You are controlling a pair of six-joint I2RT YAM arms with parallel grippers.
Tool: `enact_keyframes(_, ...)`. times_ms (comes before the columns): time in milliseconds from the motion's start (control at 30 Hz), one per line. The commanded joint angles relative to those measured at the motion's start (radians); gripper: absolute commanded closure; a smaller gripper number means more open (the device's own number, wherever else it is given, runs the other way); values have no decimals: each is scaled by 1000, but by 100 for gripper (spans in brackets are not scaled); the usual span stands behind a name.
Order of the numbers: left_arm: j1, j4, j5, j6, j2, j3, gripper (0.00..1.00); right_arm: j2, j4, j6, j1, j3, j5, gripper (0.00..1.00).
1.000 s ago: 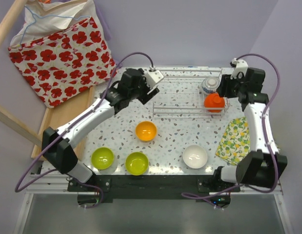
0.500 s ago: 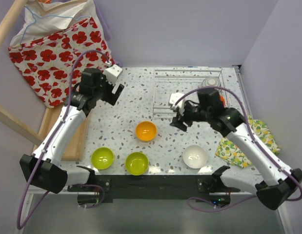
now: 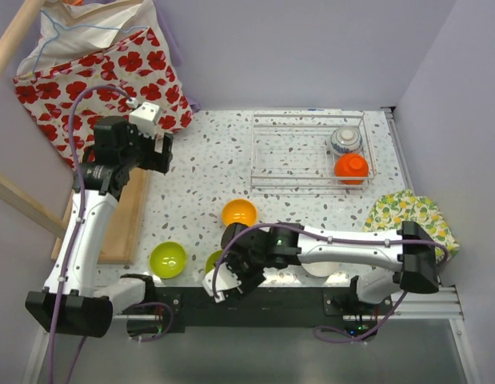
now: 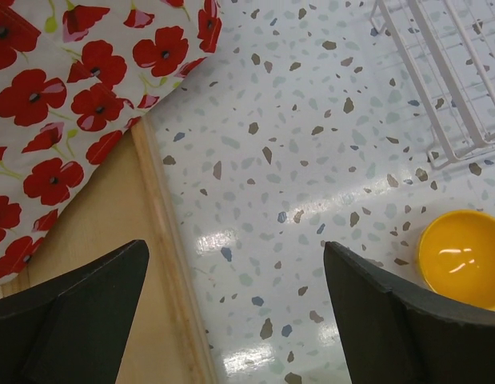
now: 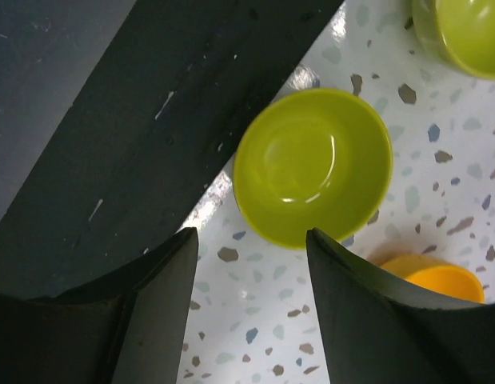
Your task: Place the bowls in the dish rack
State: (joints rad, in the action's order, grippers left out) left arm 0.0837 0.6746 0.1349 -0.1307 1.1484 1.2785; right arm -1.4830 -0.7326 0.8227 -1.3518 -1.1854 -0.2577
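The wire dish rack [image 3: 311, 156] [image 4: 447, 72] stands at the back right with a blue-patterned bowl [image 3: 345, 141] and a red-orange bowl [image 3: 351, 168] in it. On the table sit an orange-yellow bowl [image 3: 239, 214] [image 4: 463, 256] [image 5: 435, 282] and two lime green bowls [image 3: 168, 259] [image 5: 463, 32]. My right gripper [image 3: 233, 270] [image 5: 249, 237] is open, low at the front edge, with the nearer lime bowl [image 3: 213, 260] [image 5: 311, 164] just ahead of its fingertips, untouched. The right arm hides most of a white bowl [image 3: 321, 270]. My left gripper [image 3: 155, 152] [image 4: 235, 248] hangs open and empty over the tray's edge.
A flat wooden tray [image 3: 123, 216] [image 4: 87, 240] lies along the left side, under a poppy-print bag [image 3: 103, 88] [image 4: 71, 80]. A lemon-print cloth [image 3: 407, 220] lies at the right edge. The black base bar [image 5: 151, 120] runs close beside the right gripper.
The right arm swung from the rack down across the front to the lime bowl. The left arm drew back left toward the tray, its jaws wider.
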Motion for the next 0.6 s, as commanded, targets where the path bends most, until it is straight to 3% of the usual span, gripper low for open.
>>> enact_keyframes(0,-25,-3,60,29,-82,-42,4,-48,110,-31,-43,0,93,40)
enact_keyframes(200,-29,10,91,42,-131,-77,4,-109,148,-26,-79,20,126,41)
enact_keyframes(567,-45,-13,118,60,-150,-91,4,-223,162,-34,-83,12,140,54)
